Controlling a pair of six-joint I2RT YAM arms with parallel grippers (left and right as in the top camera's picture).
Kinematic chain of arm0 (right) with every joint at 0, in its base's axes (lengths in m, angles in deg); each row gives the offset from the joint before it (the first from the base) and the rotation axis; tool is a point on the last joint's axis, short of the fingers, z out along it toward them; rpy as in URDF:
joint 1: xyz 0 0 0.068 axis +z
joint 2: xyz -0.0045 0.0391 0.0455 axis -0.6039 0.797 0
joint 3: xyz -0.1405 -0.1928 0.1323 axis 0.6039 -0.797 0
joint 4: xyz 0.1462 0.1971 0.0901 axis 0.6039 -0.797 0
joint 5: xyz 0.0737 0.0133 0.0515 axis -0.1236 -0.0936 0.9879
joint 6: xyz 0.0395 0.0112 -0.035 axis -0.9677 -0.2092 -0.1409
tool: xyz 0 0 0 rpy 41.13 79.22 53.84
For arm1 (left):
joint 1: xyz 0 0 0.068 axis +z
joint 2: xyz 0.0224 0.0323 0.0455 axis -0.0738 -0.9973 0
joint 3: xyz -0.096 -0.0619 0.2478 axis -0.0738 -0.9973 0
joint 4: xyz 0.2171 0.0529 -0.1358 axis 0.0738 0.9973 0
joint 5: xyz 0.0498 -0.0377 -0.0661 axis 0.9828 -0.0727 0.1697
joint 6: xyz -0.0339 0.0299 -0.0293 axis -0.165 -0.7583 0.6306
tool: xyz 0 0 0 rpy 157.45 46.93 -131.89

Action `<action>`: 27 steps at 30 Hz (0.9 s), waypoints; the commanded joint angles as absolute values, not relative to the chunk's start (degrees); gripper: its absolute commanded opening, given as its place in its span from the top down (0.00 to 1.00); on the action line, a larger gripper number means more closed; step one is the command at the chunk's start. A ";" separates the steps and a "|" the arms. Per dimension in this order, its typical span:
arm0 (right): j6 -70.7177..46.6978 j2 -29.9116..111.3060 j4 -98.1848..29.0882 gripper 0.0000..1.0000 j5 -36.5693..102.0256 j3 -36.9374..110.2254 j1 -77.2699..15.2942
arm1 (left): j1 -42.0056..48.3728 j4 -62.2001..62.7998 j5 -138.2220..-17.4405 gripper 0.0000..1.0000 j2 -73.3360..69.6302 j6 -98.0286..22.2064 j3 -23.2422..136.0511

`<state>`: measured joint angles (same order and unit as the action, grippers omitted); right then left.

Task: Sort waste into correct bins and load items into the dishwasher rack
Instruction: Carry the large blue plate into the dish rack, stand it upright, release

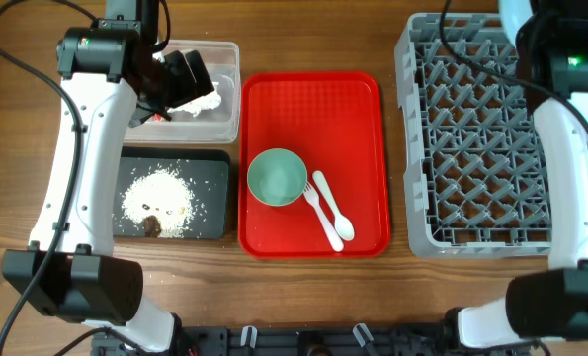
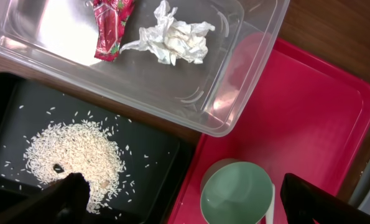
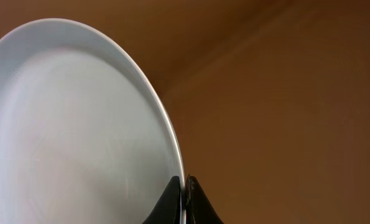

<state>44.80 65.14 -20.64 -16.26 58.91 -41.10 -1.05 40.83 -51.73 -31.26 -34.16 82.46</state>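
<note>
My left gripper (image 2: 181, 200) is open and empty above the near edge of the clear tub (image 2: 247, 74); overhead it shows at the tub (image 1: 180, 79). The red wrapper (image 2: 110, 28) and the crumpled napkin (image 2: 175, 37) lie in the tub. White rice crumbs (image 2: 73, 155) and a brown lump (image 1: 152, 225) lie in the black tray (image 1: 214, 168). The pale green bowl (image 1: 277, 178), white fork (image 1: 318, 208) and spoon (image 1: 335, 213) are on the red tray (image 1: 313, 99). My right gripper (image 3: 185, 186) is shut on the rim of the light blue plate (image 3: 66, 124).
The grey dishwasher rack (image 1: 481, 138) stands at the right and looks empty in its visible part. The right arm (image 1: 570, 59) hangs over its far right corner. The yellow cup and small blue bowl are out of view.
</note>
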 commanded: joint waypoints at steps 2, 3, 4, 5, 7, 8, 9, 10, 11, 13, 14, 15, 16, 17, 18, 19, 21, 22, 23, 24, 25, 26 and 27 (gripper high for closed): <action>49.08 69.58 -20.20 0.96 -21.97 57.53 -42.78 | -1.00 40.77 -51.43 0.00 -31.04 -33.18 82.61; 47.11 71.00 -20.20 0.96 -23.24 57.22 -43.15 | -1.00 40.75 -51.43 0.00 -31.04 -33.18 82.61; 45.95 71.99 -20.20 0.95 -24.15 56.94 -43.28 | -1.00 40.77 -51.43 0.00 -31.04 -33.18 82.61; 45.08 72.99 -20.20 0.96 -24.92 56.63 -43.39 | -1.00 40.77 -51.45 0.00 -31.04 -33.18 82.61; 43.07 74.76 -19.78 0.96 -26.67 55.93 -43.68 | -1.00 40.77 -51.45 0.00 -31.04 -33.18 82.61; 41.50 75.66 -19.76 0.96 -27.76 55.85 -43.85 | -1.00 40.77 -51.45 0.00 -31.04 -33.18 82.61; 40.23 76.51 -19.67 0.96 -28.72 55.85 -44.00 | -1.00 40.77 -51.45 0.00 -31.04 -33.18 82.61; 39.11 77.49 -19.70 0.96 -29.12 55.85 -44.16 | -1.00 40.77 -51.45 0.00 -31.04 -33.18 82.61; 38.24 78.26 -19.70 0.96 -29.33 55.85 -44.27 | -1.00 40.77 -51.45 0.00 -31.04 -33.18 82.61; 36.86 79.46 -20.07 0.96 -29.33 55.85 -44.24 | -1.00 40.77 -51.45 0.00 -31.04 -33.18 82.61; 35.73 80.23 -20.48 0.96 -29.27 55.85 -44.11 | -1.00 40.75 -51.45 0.00 -31.04 -33.18 82.61; 34.83 80.38 -21.05 0.96 -29.23 55.85 -44.03 | -1.00 40.75 -51.43 0.00 -31.04 -33.16 82.61; 33.54 80.88 -22.06 0.96 -28.81 55.85 -43.70 | -1.00 40.75 -51.45 0.00 -31.04 -33.16 82.61; 32.73 80.97 -22.58 0.96 -28.15 55.85 -43.54 | -1.00 40.75 -51.45 0.00 -31.04 -33.16 82.61; 32.27 81.10 -23.24 0.96 -26.84 55.85 -43.37 | -1.00 40.72 -51.45 0.00 -31.04 -33.18 82.61; 31.22 81.10 -23.76 0.96 -25.71 55.85 -43.15 | -1.00 40.72 -51.45 0.00 -31.04 -33.16 82.61; 29.76 81.10 -24.81 0.96 -22.89 55.85 -42.91 | -1.00 40.72 -51.45 0.00 -31.04 -33.16 82.61; 28.47 81.10 -25.51 0.96 -21.18 55.85 -42.71 | -1.00 40.72 -51.43 0.00 -31.04 -33.16 82.61; 27.18 81.10 -26.58 0.96 -19.32 55.85 -42.43 | -1.00 40.72 -51.45 0.00 -31.04 -33.16 82.61; 26.52 81.10 -27.41 0.96 -17.55 55.85 -42.12 | -1.00 40.72 -51.45 0.00 -31.04 -33.16 82.61; 25.91 81.10 -28.20 0.96 -15.72 55.85 -41.75 | -1.00 40.72 -51.43 0.00 -31.04 -33.16 82.61; 25.41 81.10 -28.75 0.96 -14.32 55.85 -41.34 | -1.00 40.72 -51.43 0.00 -31.04 -33.16 82.61; 24.64 81.10 -28.92 0.96 -13.31 55.85 -41.01 | -1.00 40.72 -51.45 0.00 -31.04 -33.16 82.61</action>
